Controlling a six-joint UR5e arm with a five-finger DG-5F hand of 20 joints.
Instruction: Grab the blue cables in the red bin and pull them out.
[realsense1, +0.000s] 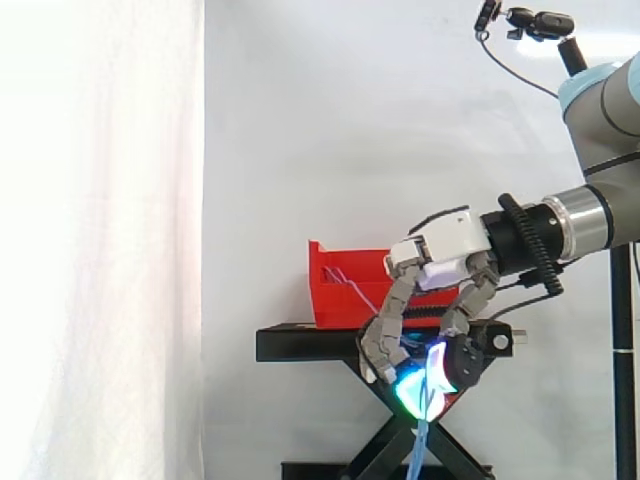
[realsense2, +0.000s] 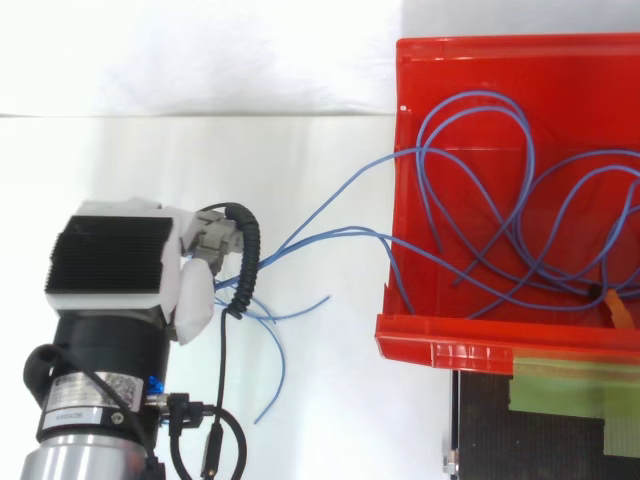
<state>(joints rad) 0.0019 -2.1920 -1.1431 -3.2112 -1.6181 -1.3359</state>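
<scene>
In the side view the white curtain fills the left, and the space between it and the black stand is open. The red bin sits on the stand's top. The hand is in front of the bin's right half, nearer the camera, its fingers curled downward below the level of the stand's top. They are closed around the blue cables, and 1 length hangs straight down from the glowing pads until the picture's lower edge cuts it off. The fingers cover the exact grip.

From above, the hand is at lower left over bare white floor, well apart from the bin. The blue cables run from it over the bin's left wall, with 2 loose ends lying free between hand and bin. Most of their length lies looped and crossed inside the bin, and the right edge of the view cuts off some of the loops. A small orange piece lies among them near the bin's right side. Green tape crosses the stand just below the bin's rim.
</scene>
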